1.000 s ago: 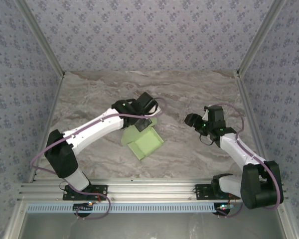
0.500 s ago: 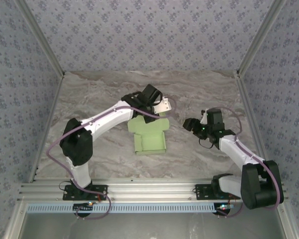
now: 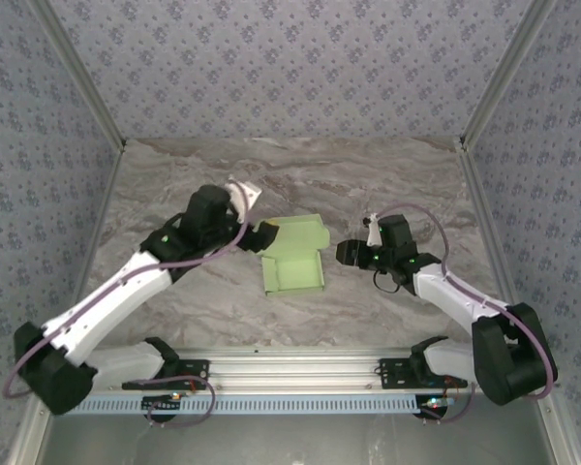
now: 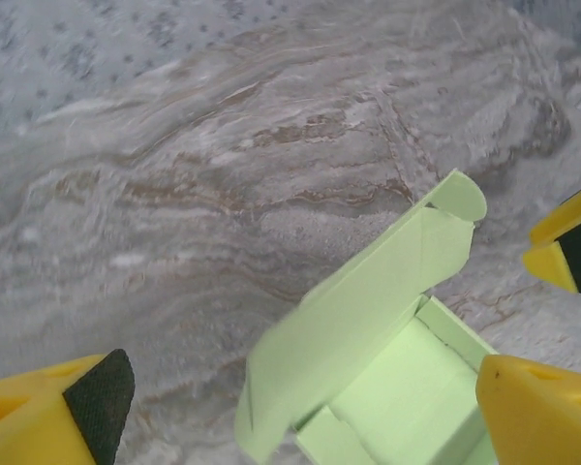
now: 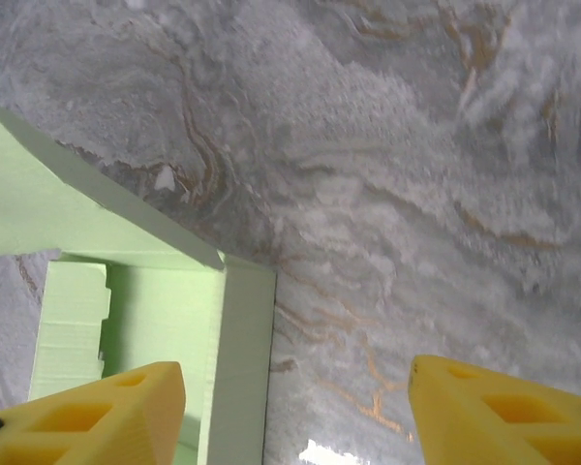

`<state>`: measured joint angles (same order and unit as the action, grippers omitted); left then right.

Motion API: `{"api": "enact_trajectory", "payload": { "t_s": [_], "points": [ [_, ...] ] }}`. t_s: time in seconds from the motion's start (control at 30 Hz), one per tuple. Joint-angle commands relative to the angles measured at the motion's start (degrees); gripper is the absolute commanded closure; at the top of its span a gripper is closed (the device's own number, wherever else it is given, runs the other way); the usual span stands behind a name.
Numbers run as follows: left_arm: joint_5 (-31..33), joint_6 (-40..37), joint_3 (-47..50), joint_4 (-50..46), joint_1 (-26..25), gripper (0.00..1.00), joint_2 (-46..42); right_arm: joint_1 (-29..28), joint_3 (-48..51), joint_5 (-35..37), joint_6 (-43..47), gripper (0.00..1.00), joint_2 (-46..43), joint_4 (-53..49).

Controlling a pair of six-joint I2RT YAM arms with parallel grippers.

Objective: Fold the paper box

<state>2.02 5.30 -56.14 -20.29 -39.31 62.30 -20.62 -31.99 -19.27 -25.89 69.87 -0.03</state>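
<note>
I see the box [image 3: 293,260] half-folded on the worktop [image 3: 397,184]; left tool [image 3: 263,234] and right tool [image 3: 346,254] flank it, both spread wide, empty.

Bright, even overhead light, soft faint shadows, slight blur across left wrist view.

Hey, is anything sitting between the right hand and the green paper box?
Nothing visible does. From above, the right hand sits just right of the paper box, with a strip of bare marble table between them. In the right wrist view its open fingers frame the box's edge, with nothing in front.
</note>
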Motion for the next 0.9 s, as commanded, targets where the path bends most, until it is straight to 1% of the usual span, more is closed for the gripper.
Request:
{"api": "enact_trajectory", "payload": {
  "t_s": [0.0,0.07,0.1,0.13,0.23,0.3,0.37,0.5,0.6,0.7,0.77,0.83,0.87],
  "points": [
    [2.3,14.9,7.7,1.1,0.9,0.04,-5.0,-0.8,1.9,-0.4,10.5,0.32,1.3,11.3],
    [2.1,20.1,12.3,1.1,1.0,0.03,-7.8,-2.6,4.8,-1.1,18.7,0.31,1.7,21.3],
    [1.5,22.6,14.7,1.6,1.0,0.03,-9.1,-3.7,5.8,-0.2,22.8,0.31,2.2,25.3],
    [1.2,25.2,17.5,2.4,1.0,0.04,-10.3,-4.3,5.7,0.5,25.5,0.31,3.1,27.2],
    [1.3,33.1,24.1,5.5,1.0,0.08,-11.8,-4.3,4.3,1.1,27.2,0.32,6.5,28.7],
    [0.9,38.0,27.3,8.3,0.8,0.13,-11.2,-4.0,4.9,1.6,25.2,0.32,7.6,32.1],
    [0.5,41.4,29.3,11.2,-0.3,0.17,-9.5,-4.3,5.0,1.6,23.6,0.32,7.5,32.7],
    [2.6,45.4,26.7,10.8,-4.0,0.18,-3.4,-5.9,4.6,4.6,21.9,0.33,6.5,27.2],
    [4.0,46.8,23.2,11.2,-6.5,0.19,2.8,-5.9,6.4,4.6,19.7,0.33,5.9,27.5],
    [4.1,47.6,20.0,13.0,-8.2,0.25,10.3,-6.0,8.8,6.6,15.9,0.34,4.6,28.6],
    [5.2,48.3,16.2,10.2,-8.6,0.31,15.1,-5.9,10.5,7.9,13.0,0.34,3.5,30.3],
    [6.8,48.1,13.4,8.3,-8.7,0.36,18.2,-5.9,11.0,7.6,12.3,0.34,2.9,30.2],
    [8.1,48.1,11.9,7.2,-8.6,0.4,19.6,-6.0,11.1,7.5,12.3,0.34,2.5,29.7]
  ]
}}
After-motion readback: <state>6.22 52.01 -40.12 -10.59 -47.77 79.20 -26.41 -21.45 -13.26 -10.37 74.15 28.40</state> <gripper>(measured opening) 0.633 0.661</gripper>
